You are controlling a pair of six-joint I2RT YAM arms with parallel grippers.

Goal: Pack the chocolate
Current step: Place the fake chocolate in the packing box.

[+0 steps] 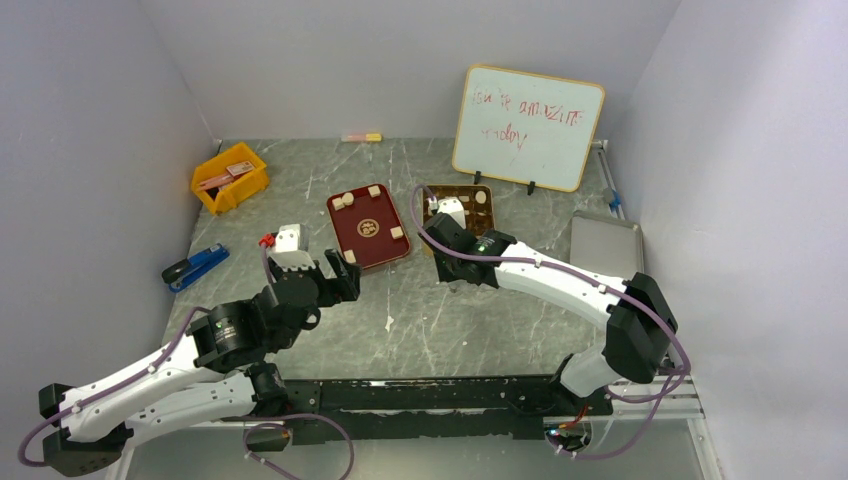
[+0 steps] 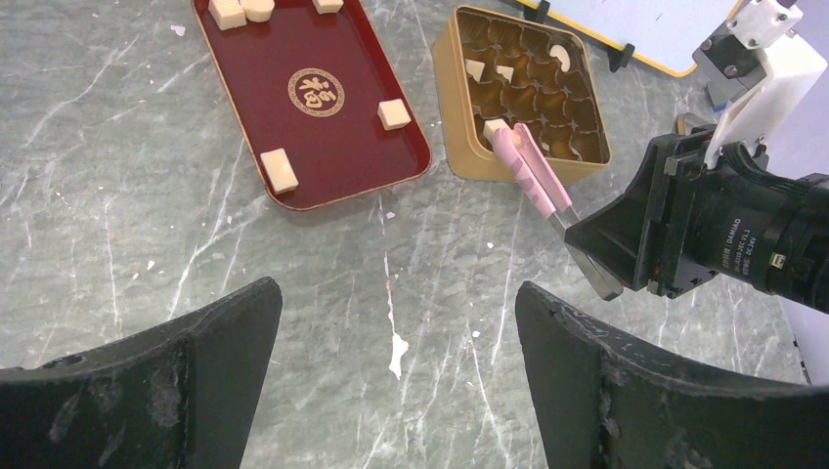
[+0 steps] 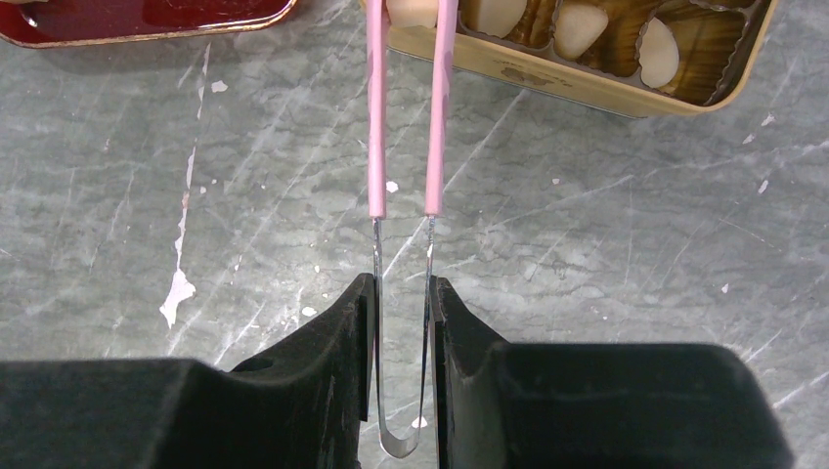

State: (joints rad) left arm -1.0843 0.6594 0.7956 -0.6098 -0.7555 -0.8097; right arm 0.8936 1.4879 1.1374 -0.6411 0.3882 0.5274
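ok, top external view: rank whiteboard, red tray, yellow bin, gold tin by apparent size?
1. whiteboard
2. red tray
3. yellow bin and gold tin: unranked. They look about alike, and the right arm hides part of the tin.

i see a grey-green marbled table [image 1: 480, 320] with white veins and pale flecks, boxed in by a plain pale back wall [image 1: 400, 60], left wall [image 1: 80, 180] and right wall [image 1: 750, 150]. a whiteboard [image 1: 528, 125] with red scrawl stands on the table by the back wall. the light is soft and even, with faint shadows.
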